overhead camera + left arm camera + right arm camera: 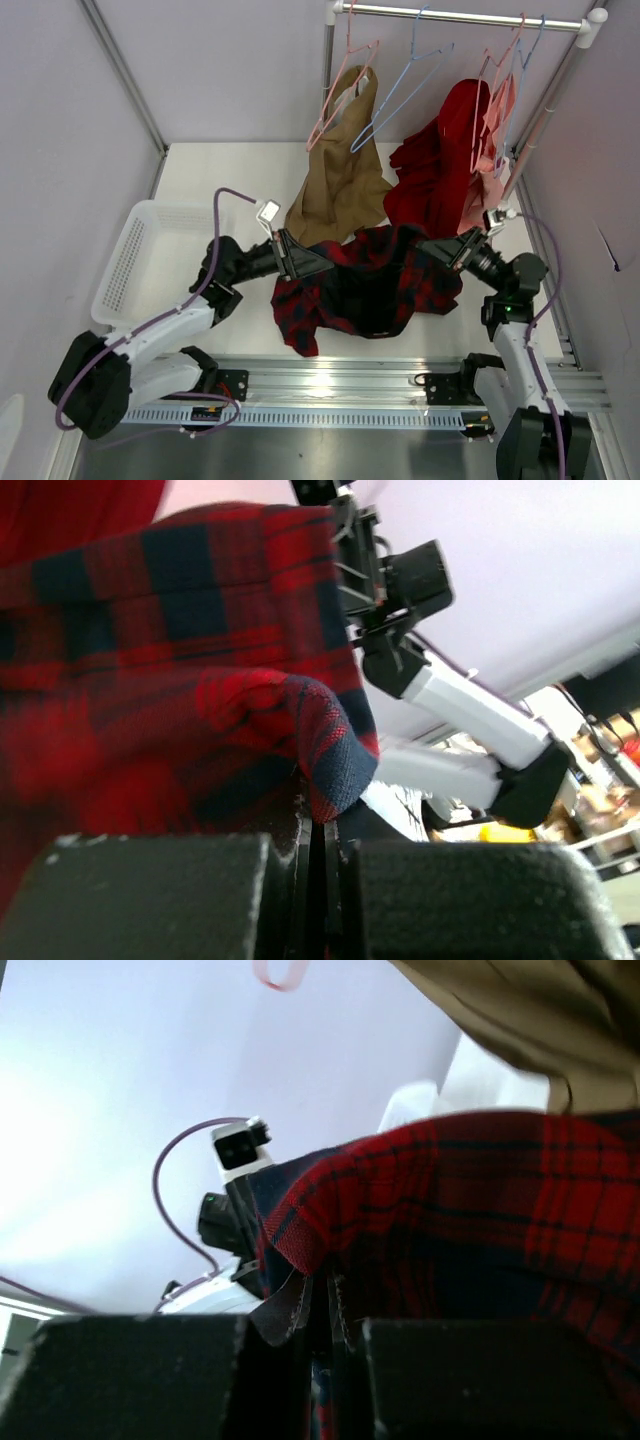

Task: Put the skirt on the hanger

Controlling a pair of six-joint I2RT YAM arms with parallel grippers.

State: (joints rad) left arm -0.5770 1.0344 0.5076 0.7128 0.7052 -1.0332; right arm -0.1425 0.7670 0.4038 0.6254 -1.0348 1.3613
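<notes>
In front of tan garment, skirt edge in view.

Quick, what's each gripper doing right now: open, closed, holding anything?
Left gripper: shut on an edge of the skirt.
Right gripper: shut on the opposite side of the skirt.

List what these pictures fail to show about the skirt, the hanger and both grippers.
- Top view: the skirt's waist opening is lost in its own folds.
- Left wrist view: the hanger lies outside the frame.
- Both wrist views: the table under the skirt is hidden by the cloth.
</notes>
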